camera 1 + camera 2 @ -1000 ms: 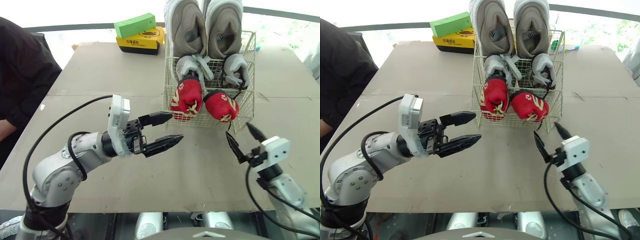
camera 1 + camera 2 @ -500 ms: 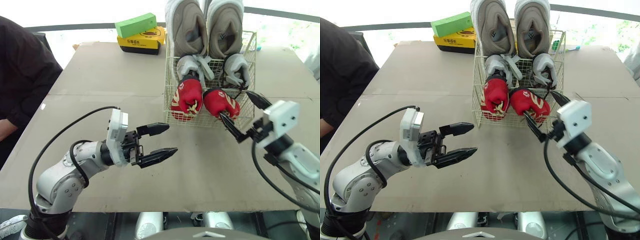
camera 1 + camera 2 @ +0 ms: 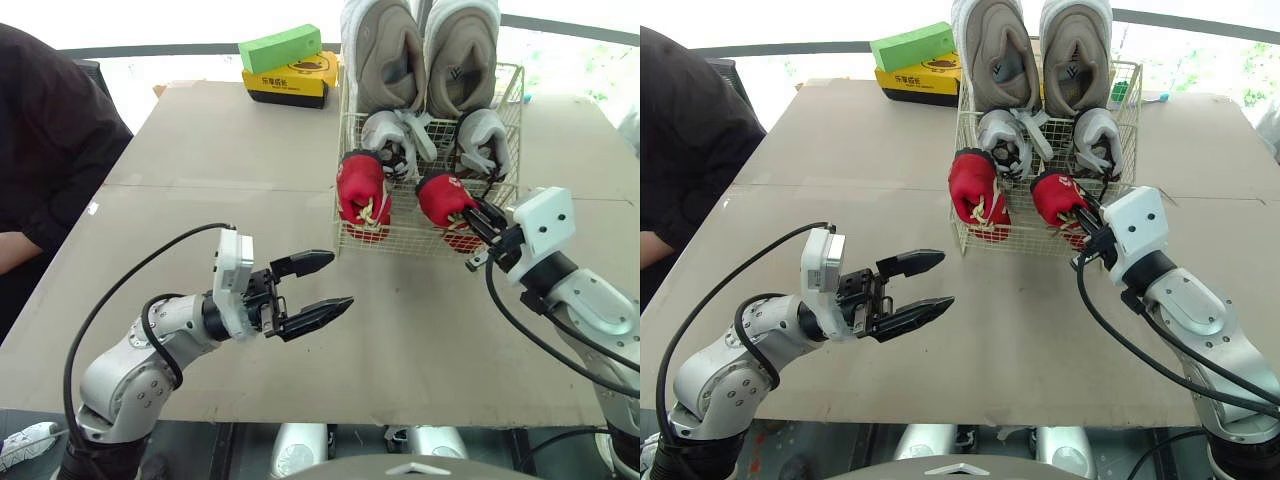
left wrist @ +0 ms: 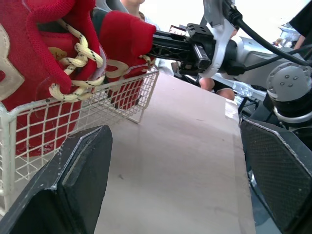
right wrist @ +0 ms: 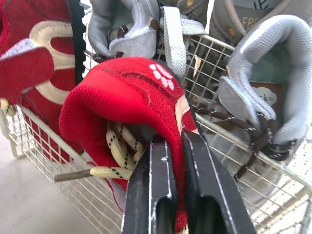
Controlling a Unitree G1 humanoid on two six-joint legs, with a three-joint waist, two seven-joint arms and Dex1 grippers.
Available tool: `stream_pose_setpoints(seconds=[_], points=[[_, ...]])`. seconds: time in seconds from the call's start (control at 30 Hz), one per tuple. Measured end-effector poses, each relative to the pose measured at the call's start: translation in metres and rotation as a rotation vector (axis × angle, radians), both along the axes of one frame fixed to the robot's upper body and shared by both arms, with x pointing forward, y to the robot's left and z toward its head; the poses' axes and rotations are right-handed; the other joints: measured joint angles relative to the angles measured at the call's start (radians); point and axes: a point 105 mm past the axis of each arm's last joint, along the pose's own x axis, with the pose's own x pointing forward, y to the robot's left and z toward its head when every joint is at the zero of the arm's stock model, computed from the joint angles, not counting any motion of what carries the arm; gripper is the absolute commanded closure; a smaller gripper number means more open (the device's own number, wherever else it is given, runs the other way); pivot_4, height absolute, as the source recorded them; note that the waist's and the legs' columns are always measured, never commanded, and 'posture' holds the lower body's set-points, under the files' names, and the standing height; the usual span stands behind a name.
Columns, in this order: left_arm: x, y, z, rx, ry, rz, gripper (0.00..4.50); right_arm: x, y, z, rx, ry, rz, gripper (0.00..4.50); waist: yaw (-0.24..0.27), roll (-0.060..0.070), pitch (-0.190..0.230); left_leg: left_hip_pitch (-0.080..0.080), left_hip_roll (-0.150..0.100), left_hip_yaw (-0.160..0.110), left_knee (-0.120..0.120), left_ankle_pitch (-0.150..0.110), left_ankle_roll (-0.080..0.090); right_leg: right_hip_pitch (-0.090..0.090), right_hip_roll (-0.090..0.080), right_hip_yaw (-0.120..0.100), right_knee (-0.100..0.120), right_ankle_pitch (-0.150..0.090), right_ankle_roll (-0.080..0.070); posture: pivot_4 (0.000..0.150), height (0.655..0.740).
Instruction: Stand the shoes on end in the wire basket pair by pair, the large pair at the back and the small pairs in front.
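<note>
- Red shoe (image 3: 447,197), the right one of the front row, is pinched at its collar by the right pincer (image 5: 176,144), whose fingers are drawn narrow with the red fabric between them.
- The held shoe sits inside the basket (image 3: 405,238) against the front wire, its top poking above the rim. Its cream laces dangle just beside the right pincer's fingertips.
- Its mate (image 3: 362,190) stands on end in the same row, on the far side of the held shoe from the right pincer, with a gap between the two.
- Beyond the red row from the right pincer stands the grey pair (image 3: 385,135), laces loose. The large pair (image 3: 385,50) stands farthest from it at the back, rising well above the rim.
- The left pincer (image 3: 340,280) hovers wide open over the bare surface (image 3: 220,150), holding nothing. Its tips point toward the basket's near corner, close to the wire but not touching.
- Well beyond the left pincer, a green box (image 3: 281,47) lies on top of a yellow box (image 3: 290,78) at the surface's far edge.
- A person's dark sleeve (image 3: 50,150) shows at the surface's side, out past the left pincer's arm.
</note>
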Motion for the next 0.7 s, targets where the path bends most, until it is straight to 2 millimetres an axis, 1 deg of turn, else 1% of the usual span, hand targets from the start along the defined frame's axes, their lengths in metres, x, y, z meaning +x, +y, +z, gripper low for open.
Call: stream_pose_setpoints(seconds=[0.07, 0.23, 0.33, 0.43, 0.5, 0.53, 0.6, 0.67, 0.7], points=[[0.0, -0.001, 0.001, -0.006, -0.004, -0.001, 0.0, 0.001, -0.007, 0.002, 0.062, 0.006, -0.042, 4.48, 0.0, 0.0, 0.0, 0.0, 0.0, 0.0, 0.0, 0.0, 0.0, 0.0, 0.0, 0.0, 0.0, 0.001, -0.001, 0.15, 0.74], [0.0, -0.003, 0.003, -0.027, -0.007, -0.013, 0.0, -0.003, -0.024, 0.007, 0.359, 0.033, -0.156, 4.48, 0.001, 0.0, 0.0, -0.001, 0.0, -0.001, 0.0, 0.0, 0.0, 0.0, 0.0, 0.0, 0.0, 0.001, -0.002, 0.15, 0.74], [-0.002, -0.004, 0.009, -0.048, -0.017, -0.029, 0.0, -0.01, -0.034, 0.005, 0.435, 0.048, -0.216, 4.48, 0.001, 0.0, 0.0, -0.002, 0.0, -0.001, 0.0, 0.0, 0.0, 0.0, -0.001, 0.0, 0.0, 0.001, -0.002, 0.15, 0.74], [-0.003, -0.005, 0.011, -0.051, -0.024, -0.035, 0.0, -0.016, -0.038, 0.01, 0.54, 0.034, -0.24, 4.48, -0.002, 0.001, 0.0, -0.001, 0.0, 0.0, 0.0, 0.0, 0.0, 0.0, 0.0, 0.0, 0.0, 0.001, -0.002, 0.15, 0.74], [-0.003, -0.005, 0.012, -0.052, -0.029, -0.039, 0.0, -0.018, -0.035, 0.015, 0.617, 0.031, -0.218, 4.48, -0.003, 0.001, 0.0, -0.001, 0.0, -0.001, -0.001, 0.0, 0.0, 0.0, 0.0, 0.0, 0.0, 0.001, -0.002, 0.15, 0.74], [-0.003, -0.006, 0.013, -0.053, -0.031, -0.041, 0.0, -0.018, -0.032, 0.017, 0.64, 0.032, -0.197, 4.48, -0.004, 0.001, 0.001, 0.0, 0.0, 0.0, -0.001, 0.0, 0.0, 0.0, 0.001, 0.0, 0.0, 0.001, -0.002, 0.15, 0.74], [-0.003, -0.007, 0.015, -0.055, -0.036, -0.045, 0.0, -0.018, -0.027, 0.02, 0.632, 0.035, -0.17, 4.48, -0.007, 0.001, 0.001, 0.0, 0.0, 0.0, -0.001, 0.0, 0.0, 0.0, 0.001, 0.0, 0.0, 0.001, -0.002, 0.15, 0.74], [-0.005, -0.009, 0.017, -0.056, -0.039, -0.051, 0.0, -0.016, -0.02, 0.016, 0.556, 0.067, -0.145, 4.48, -0.01, 0.001, 0.001, 0.0, 0.0, 0.0, -0.001, 0.0, 0.0, 0.0, 0.0, 0.001, 0.0, 0.001, -0.002, 0.15, 0.74], [-0.007, -0.011, 0.019, -0.055, -0.042, -0.054, 0.0, -0.014, -0.019, 0.01, 0.501, 0.1, -0.145, 4.48, -0.01, 0.001, 0.0, 0.0, 0.0, 0.0, -0.001, 0.0, 0.0, 0.0, 0.0, 0.0, 0.0, 0.001, -0.002, 0.15, 0.74]])
